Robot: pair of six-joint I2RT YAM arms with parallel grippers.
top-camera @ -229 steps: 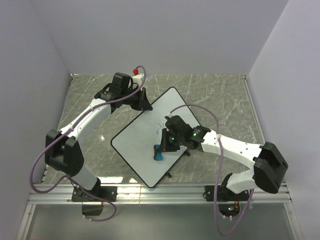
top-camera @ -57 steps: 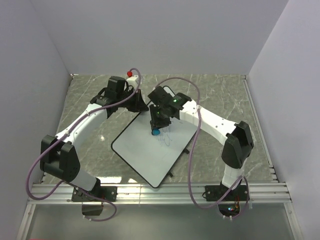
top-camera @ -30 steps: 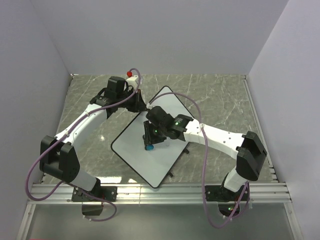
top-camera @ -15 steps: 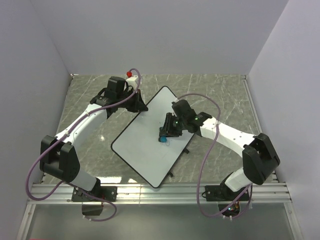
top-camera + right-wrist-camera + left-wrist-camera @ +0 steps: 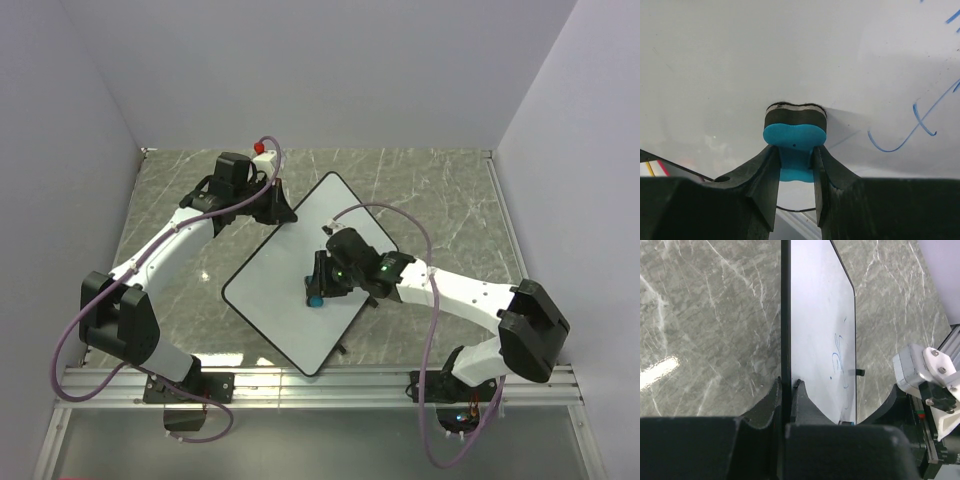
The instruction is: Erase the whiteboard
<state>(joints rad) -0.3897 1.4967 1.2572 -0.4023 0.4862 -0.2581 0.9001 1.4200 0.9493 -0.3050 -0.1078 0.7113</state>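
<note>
The whiteboard (image 5: 270,290) is held tilted over the middle of the table (image 5: 450,200), turned cornerwise, with one corner pointing to 12 o'clock. On its surface, near the centre, a blue eraser (image 5: 315,298) is pressed pad-down, held narrowly between the fingers of the right gripper (image 5: 322,285). The board's rim at about 11 o'clock is pinched by the left gripper (image 5: 280,212), whose jaws are closed to a thin slot around the edge. Blue pen marks (image 5: 920,125) are seen unwiped at 3 o'clock of the eraser. If the eraser were pushed too hard, the board could probably be twisted about the single clamped edge or dragged out of it. A stroke aimed badly would likely pass beside the marks. The eraser, held only by its back, might also be tipped or lost. The marks and the grip on the eraser are shown in the wrist views alone. From overhead no writing can be made out, though the whole layout is given there.
</note>
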